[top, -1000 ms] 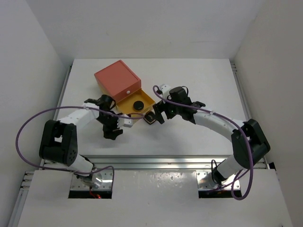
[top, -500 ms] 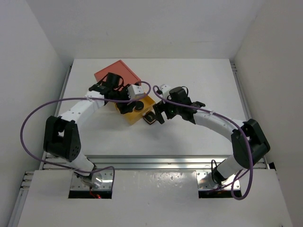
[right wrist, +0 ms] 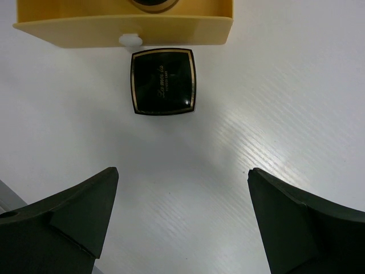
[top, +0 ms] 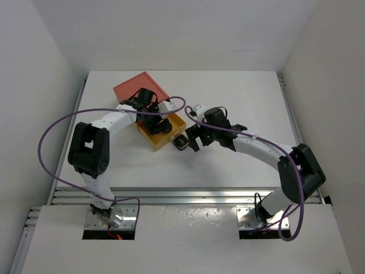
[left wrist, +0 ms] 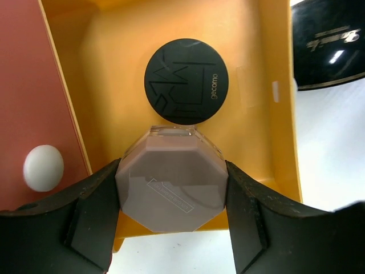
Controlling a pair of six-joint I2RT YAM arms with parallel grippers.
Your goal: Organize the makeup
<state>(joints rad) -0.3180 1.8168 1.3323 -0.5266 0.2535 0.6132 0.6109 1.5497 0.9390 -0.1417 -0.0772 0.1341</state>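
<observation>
**Left to right:** The left claw [left wrist: 171, 214] is clamped on a tan bottle [left wrist: 171, 185], whose octagonal end faces the wrist camera. It hangs over the near edge of the yellow drawer [left wrist: 251, 142], which stands pulled out of the orange-red box [left wrist: 34, 103]. A white knob [left wrist: 43, 167] sits on the box face to the claw's left.

Just ahead of the claw, a black round compact [left wrist: 186, 81] lies on the drawer floor. The bottle's clear rim overlaps it in this view, so whether they touch cannot be told. Both drawer side walls stand clear of the fingers, with bare yellow floor on either side of the compact.

The right claw [right wrist: 181, 182] is spread wide and holds nothing above the white table [right wrist: 256, 114]. Ahead of it and centred between the fingers, the black square compact [right wrist: 163, 81], gold-edged, lies flat just short of the drawer front and its white pull [right wrist: 130, 39]. Open table lies on its other sides.

From overhead the left wrist hides the bottle and much of the drawer. In the right wrist view, a dark round shape in the drawer is cut off at the top edge. The square compact's gold lettering is too small to read.
</observation>
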